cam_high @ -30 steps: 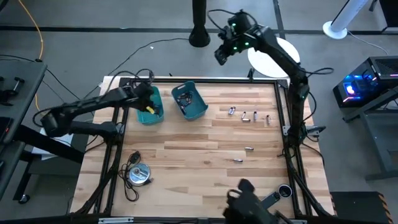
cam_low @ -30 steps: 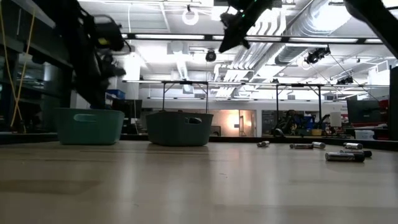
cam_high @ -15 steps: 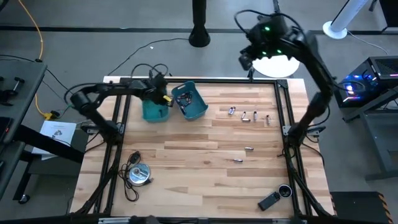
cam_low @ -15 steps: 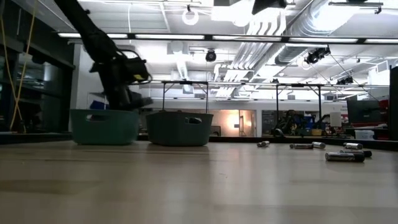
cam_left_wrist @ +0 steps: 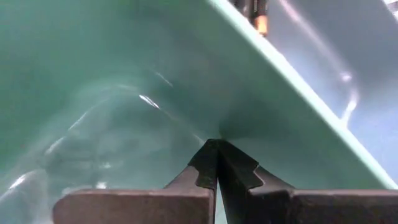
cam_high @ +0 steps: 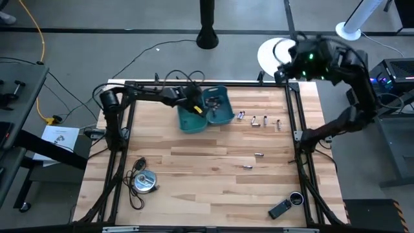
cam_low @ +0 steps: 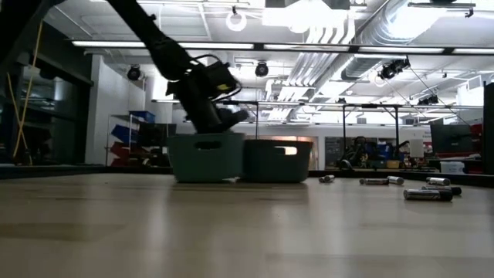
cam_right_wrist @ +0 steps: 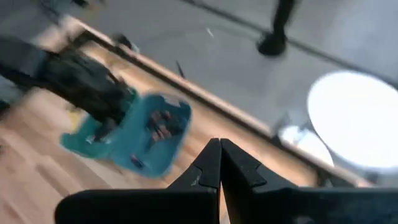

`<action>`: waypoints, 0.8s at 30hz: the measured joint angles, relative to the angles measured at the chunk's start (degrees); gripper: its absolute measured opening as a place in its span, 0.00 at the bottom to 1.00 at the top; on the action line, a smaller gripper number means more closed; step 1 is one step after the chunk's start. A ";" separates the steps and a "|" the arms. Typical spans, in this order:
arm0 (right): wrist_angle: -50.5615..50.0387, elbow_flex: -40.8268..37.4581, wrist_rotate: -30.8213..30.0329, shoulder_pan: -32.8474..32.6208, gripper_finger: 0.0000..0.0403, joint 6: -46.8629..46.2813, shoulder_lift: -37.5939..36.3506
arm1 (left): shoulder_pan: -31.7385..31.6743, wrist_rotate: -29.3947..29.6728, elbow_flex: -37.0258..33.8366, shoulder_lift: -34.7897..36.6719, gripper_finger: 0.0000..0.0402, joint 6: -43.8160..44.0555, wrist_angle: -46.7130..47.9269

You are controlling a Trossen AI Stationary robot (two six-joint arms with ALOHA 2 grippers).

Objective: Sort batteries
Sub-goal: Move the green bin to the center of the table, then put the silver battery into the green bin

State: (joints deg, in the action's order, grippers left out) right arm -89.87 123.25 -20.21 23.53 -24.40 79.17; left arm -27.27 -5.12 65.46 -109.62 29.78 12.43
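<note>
Two teal bins stand side by side near the table's far edge: the left bin (cam_high: 189, 121) (cam_low: 204, 157) and the right bin (cam_high: 220, 109) (cam_low: 278, 160), which has small cells (cam_high: 211, 101) in it. Several loose batteries lie on the wood to their right (cam_high: 254, 120) (cam_high: 259, 155) (cam_low: 427, 194). My left gripper (cam_high: 196, 109) (cam_left_wrist: 215, 144) is shut, reaching down into the left bin. My right gripper (cam_high: 286, 66) (cam_right_wrist: 219, 144) is shut and hangs high beyond the table's far right corner, touching nothing. My left gripper is inside the left bin, its shut fingertips (cam_left_wrist: 205, 163) against the inner wall (cam_left_wrist: 219, 127) on the side facing the other bin. The fingers come slanting down from the table's left. The bin stands on the table, up against the right bin.
A round silver disc with a black cable (cam_high: 143, 181) lies near the left near corner. A black gadget (cam_high: 280, 209) and a round lens (cam_high: 296, 198) lie at the near right. A white round base (cam_high: 277, 53) and a black pole foot (cam_high: 207, 40) stand beyond the far edge.
My left gripper has swept toward the table's right edge with its fingers in the left bin, sliding that bin along the table; the bin has shoved the right bin rightward too. My right arm has swung right, away from the bins, to beyond the far right corner.
</note>
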 joint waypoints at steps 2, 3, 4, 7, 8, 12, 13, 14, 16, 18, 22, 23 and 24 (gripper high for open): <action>0.43 -7.39 -1.58 -1.34 0.00 -3.78 -3.13 | 1.08 -0.50 2.95 -1.72 0.00 -0.01 -0.02; 1.51 -11.38 -2.03 -2.01 0.00 -5.57 -4.63 | 1.63 -0.96 4.21 -2.48 0.00 -0.01 0.00; 3.06 -15.79 -2.09 -2.62 0.00 -7.29 -6.22 | 2.05 -1.50 5.49 -3.25 0.00 -0.01 0.12; 8.72 -28.98 -0.64 -3.68 0.00 -12.08 -11.00 | 2.89 -3.33 8.22 -4.73 0.00 -0.88 0.10; 11.22 -33.38 0.35 -3.89 0.00 -13.64 -12.44 | 3.12 -3.39 8.83 -5.00 0.00 -0.95 0.43; 21.02 -49.74 4.91 -3.19 0.00 -19.44 -16.22 | 2.57 -3.67 9.82 -4.16 0.00 -3.57 4.90; 22.94 -53.46 6.55 -2.85 0.00 -20.96 -16.72 | 1.98 -3.64 9.82 -3.43 0.00 -4.42 6.57; 24.50 -56.83 8.65 -2.37 0.00 -22.27 -16.95 | 1.24 -3.60 9.82 -2.59 0.00 -5.22 7.93; 27.49 -63.18 11.89 -1.29 0.00 -23.91 -16.96 | -0.39 -3.45 9.84 -0.33 0.00 -6.79 10.61; 31.27 -68.83 14.15 -0.40 0.00 -25.25 -16.43 | -1.92 -3.25 9.84 2.36 0.00 -8.52 12.74; 37.89 -77.92 15.80 1.69 0.01 -24.20 -14.52 | -4.48 -3.18 9.84 8.87 0.00 -10.41 14.08; 39.30 -79.81 15.78 2.47 0.02 -24.26 -13.90 | -5.05 -3.11 9.84 10.56 0.00 -10.45 14.21; 40.72 -81.53 15.75 3.17 0.04 -24.77 -13.29 | -5.52 -2.90 9.84 12.16 0.00 -10.47 14.33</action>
State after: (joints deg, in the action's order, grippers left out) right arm -49.15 41.72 -4.46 26.70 -49.17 65.89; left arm -32.79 -8.02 75.31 -97.45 19.31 26.76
